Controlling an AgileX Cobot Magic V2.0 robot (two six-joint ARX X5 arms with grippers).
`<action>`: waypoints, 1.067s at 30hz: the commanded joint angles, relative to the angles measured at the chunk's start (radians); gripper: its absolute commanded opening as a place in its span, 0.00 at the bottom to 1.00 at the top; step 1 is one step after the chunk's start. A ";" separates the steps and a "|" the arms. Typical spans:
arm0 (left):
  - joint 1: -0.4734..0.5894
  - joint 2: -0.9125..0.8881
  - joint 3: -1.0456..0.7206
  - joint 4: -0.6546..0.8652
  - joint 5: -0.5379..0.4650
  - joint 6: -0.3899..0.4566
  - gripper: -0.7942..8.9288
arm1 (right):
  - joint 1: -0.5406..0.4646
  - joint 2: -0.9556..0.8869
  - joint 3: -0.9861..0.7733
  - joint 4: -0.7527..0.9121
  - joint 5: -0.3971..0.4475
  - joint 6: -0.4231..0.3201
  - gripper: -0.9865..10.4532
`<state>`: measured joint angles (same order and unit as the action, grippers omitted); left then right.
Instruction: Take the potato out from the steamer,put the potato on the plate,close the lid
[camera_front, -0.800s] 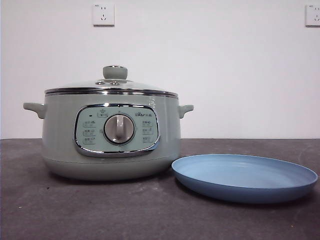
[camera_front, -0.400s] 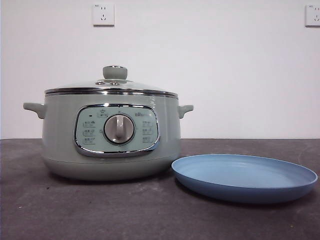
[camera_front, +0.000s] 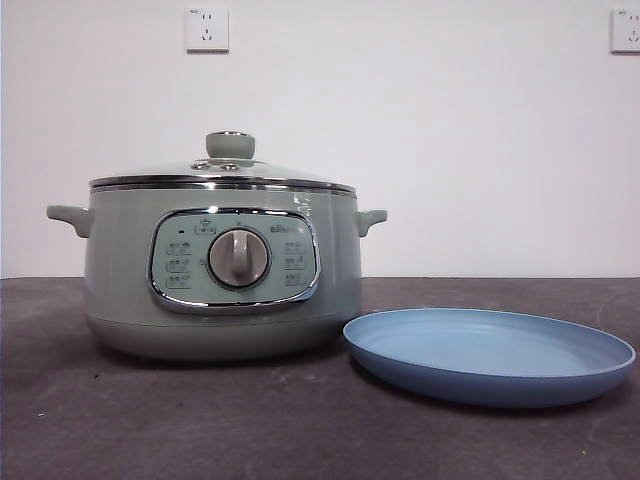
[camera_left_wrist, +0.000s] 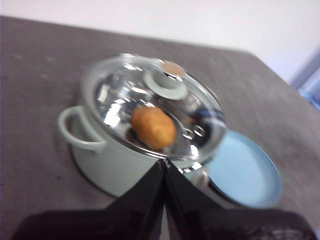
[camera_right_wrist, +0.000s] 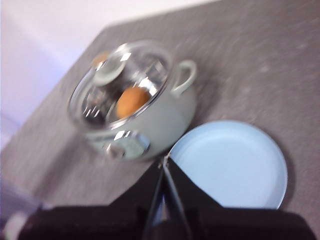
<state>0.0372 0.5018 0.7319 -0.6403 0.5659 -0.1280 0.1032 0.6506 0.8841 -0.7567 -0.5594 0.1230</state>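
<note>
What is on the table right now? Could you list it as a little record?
pot: round sage-green electric steamer, glass lid on
inside: orange-brown potato, seen through the lid
dish: shallow light-blue plate, beside the steamer, nothing on it
left hand: shut, in the air short of the steamer, holding nothing
right hand: shut, in the air short of the plate, holding nothing

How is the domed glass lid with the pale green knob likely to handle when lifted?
The glass lid is probably fragile and fairly heavy. Its small knob looks like the only grip, so it may tilt. The smooth chrome rim could slide if set down carelessly.
</note>
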 joint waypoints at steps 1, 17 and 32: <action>0.001 0.051 0.070 -0.076 0.055 0.130 0.07 | 0.019 0.056 0.081 -0.104 -0.023 -0.164 0.08; -0.006 0.126 0.189 -0.248 0.115 0.229 0.62 | 0.130 0.167 0.185 -0.291 -0.015 -0.251 0.38; -0.015 0.140 0.192 -0.235 0.113 0.225 0.74 | 0.130 0.167 0.185 -0.291 -0.014 -0.225 0.66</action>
<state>0.0277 0.6384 0.9199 -0.8867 0.6762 0.0887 0.2306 0.8188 1.0679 -1.0534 -0.5732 -0.1040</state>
